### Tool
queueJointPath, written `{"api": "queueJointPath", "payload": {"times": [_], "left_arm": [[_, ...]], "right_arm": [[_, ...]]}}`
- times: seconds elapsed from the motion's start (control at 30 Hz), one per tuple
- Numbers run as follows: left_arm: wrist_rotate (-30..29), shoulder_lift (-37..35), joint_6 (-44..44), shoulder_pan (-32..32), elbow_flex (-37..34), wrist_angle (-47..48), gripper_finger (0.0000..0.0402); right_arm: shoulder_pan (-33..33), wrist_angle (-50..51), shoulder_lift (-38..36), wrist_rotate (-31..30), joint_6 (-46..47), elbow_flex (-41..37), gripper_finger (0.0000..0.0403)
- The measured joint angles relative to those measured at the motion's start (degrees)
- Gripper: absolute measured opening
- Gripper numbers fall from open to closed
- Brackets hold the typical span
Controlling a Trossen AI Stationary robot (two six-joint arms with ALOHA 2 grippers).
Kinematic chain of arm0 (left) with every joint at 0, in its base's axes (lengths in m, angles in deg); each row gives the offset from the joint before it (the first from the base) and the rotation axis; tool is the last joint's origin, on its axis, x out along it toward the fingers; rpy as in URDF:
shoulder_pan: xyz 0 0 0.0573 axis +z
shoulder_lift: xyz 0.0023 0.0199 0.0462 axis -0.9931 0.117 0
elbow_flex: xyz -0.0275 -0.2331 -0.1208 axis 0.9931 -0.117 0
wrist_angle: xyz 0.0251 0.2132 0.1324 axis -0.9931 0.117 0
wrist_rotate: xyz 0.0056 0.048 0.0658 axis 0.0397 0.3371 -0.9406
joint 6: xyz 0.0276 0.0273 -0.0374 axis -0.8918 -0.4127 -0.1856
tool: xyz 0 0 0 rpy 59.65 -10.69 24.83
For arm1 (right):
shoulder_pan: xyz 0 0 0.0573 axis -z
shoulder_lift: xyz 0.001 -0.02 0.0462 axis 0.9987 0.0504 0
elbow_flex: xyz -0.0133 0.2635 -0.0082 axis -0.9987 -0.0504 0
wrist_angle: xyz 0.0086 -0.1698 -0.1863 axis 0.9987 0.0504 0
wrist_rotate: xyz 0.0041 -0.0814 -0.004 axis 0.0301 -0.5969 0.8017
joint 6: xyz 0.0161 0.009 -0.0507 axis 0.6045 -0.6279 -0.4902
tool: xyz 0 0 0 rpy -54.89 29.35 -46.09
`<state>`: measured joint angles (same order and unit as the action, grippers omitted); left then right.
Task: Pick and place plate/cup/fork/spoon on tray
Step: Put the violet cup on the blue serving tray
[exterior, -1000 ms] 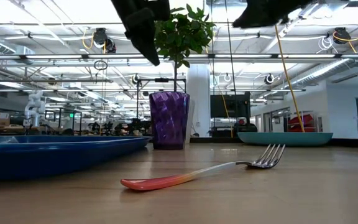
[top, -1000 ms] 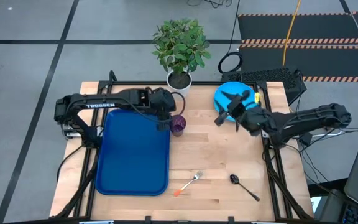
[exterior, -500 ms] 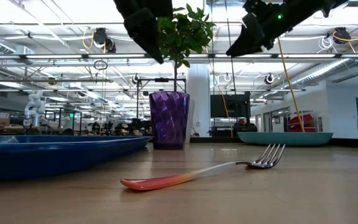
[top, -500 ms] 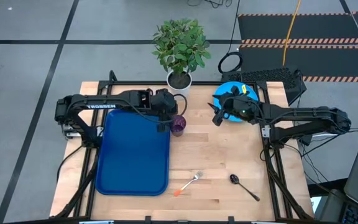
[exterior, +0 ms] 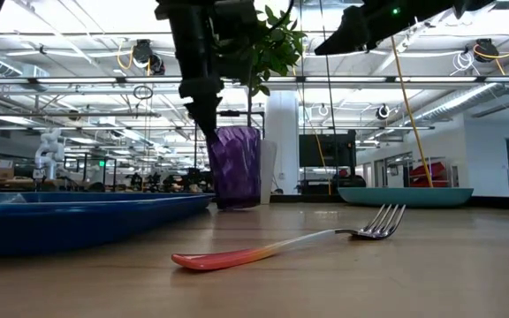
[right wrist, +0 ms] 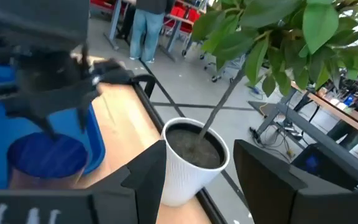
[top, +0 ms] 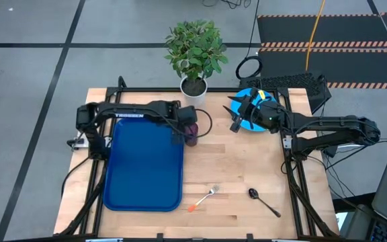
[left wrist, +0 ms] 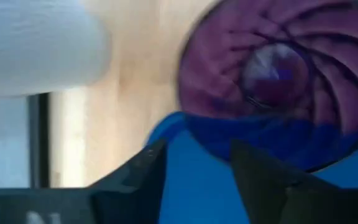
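Standing cup (top: 191, 132) (nothing inside), beside tray (top: 143, 165)

The fork (exterior: 307, 241) lies on the wooden table (exterior: 431, 265) in the near part, its orange handle pointing left and its metal tines to the right. Behind it the purple cup (exterior: 238, 168) stands upright just right of the blue tray (exterior: 69, 216), and the left gripper (exterior: 203, 110) comes down from above with a dark finger reaching the cup's left rim. Far on the right the light-blue plate (exterior: 405, 196) rests flat on the table, and the right gripper (exterior: 352, 31) hangs high above the table, left of the plate.
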<state>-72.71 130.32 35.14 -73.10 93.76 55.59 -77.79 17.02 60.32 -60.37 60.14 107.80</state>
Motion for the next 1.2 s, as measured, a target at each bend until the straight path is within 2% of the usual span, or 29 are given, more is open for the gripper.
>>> {"api": "queueJointPath", "payload": {"times": [0.23, 0.43, 0.63, 0.9, 1.07, 1.2], "left_arm": [[3.80, -0.86, 0.76, 0.77, 1.19, -0.05, 0.0271], [7.71, -0.86, 3.14, 1.47, 1.24, -0.57, 0.0291], [11.62, -0.86, 7.88, 2.53, 1.25, -1.49, 0.0278], [11.51, 3.66, 11.37, 3.14, 1.32, -3.12, 0.0250], [9.72, 5.38, 9.28, 3.25, 1.30, -3.34, 0.0232], [6.67, 4.18, 7.03, 3.31, 1.30, -5.33, 0.0193]], "right_arm": [[0.00, -0.68, -0.02, -0.08, -0.35, 0.00, 0.0183], [-0.02, -0.68, -0.02, -0.17, 0.48, -0.02, 0.0183], [0.00, -0.73, -0.02, -0.20, 0.55, -0.02, 0.0183], [0.00, -0.98, -0.02, -0.22, 0.57, -0.02, 0.0183], [0.04, -0.71, -0.04, -0.25, 0.62, -0.02, 0.0183], [0.09, -0.70, -0.04, -1.83, 0.61, -0.02, 0.0183]]}}
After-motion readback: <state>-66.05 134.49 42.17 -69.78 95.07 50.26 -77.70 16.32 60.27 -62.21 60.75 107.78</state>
